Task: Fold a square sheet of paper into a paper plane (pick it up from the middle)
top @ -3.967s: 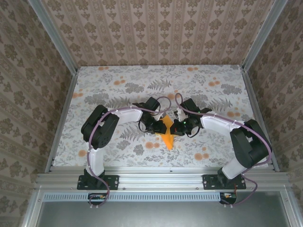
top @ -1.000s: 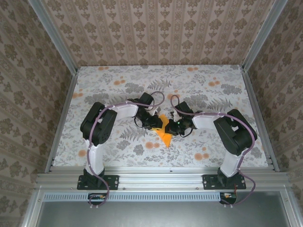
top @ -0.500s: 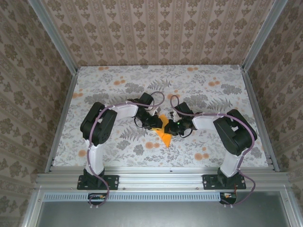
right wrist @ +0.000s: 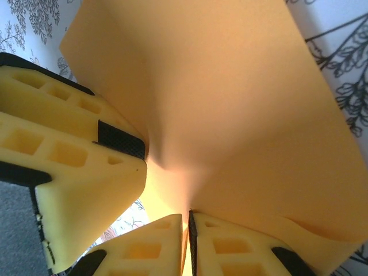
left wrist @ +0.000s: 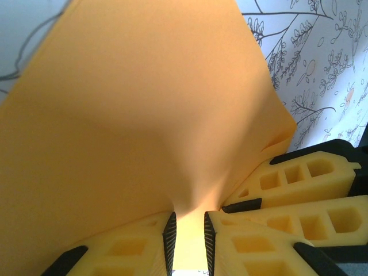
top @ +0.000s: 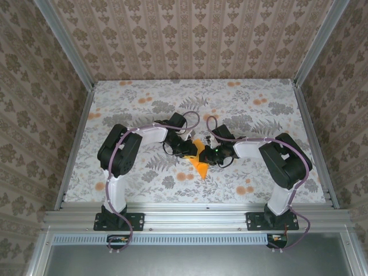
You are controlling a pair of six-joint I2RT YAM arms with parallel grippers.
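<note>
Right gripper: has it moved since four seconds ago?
Yes. In the top view the right gripper has shifted left across the table, toward the left gripper; its elbow has drawn away from the right rail.

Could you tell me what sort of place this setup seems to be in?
Probably a robot test booth, not a home: patterned wall panels sit in a metal frame around a floral table, and the left arm and right arm are bolted to a rail at its near edge, with orange paper between them.

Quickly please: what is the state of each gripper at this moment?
Left gripper: partly open, fingers apart at the orange paper.
Right gripper: closed on the same orange paper, fingers nearly touching.
</note>
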